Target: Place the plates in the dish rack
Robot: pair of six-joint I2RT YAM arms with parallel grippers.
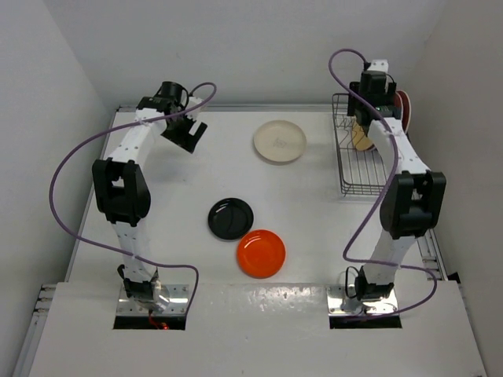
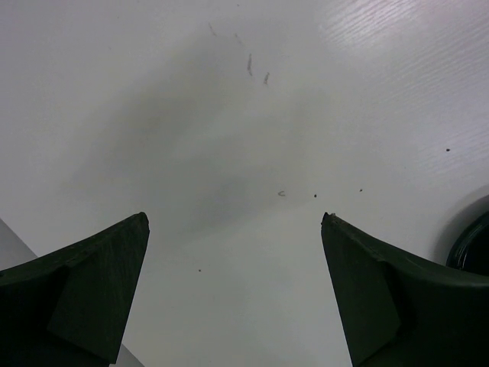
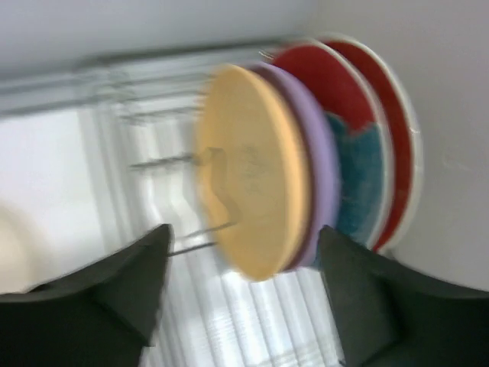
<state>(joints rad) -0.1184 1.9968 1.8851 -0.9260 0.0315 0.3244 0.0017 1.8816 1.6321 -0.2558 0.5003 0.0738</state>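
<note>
Seven plates (image 1: 279, 141), one dish rack (image 1: 343, 149)

Robot lab test cell, staged with kitchenware.
Left arm (image 1: 122, 188) and right arm (image 1: 409, 196) are bolted at the near edge of a plain white counter (image 1: 181, 181). Bare white wall panels (image 1: 236, 47) box it in on three sides. Purple cables (image 1: 52, 184) loop loose off the arms. The only domestic items are a wire dish rack (image 1: 357, 177) with four plates in it, cream plate (image 1: 279, 141), black plate (image 1: 230, 217) and orange-red plate (image 1: 261, 253).

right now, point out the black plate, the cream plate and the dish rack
black plate (image 1: 230, 218), top view, centre of its well
cream plate (image 1: 279, 141), top view, middle of its face
dish rack (image 1: 355, 169), top view, bare wire floor
</note>
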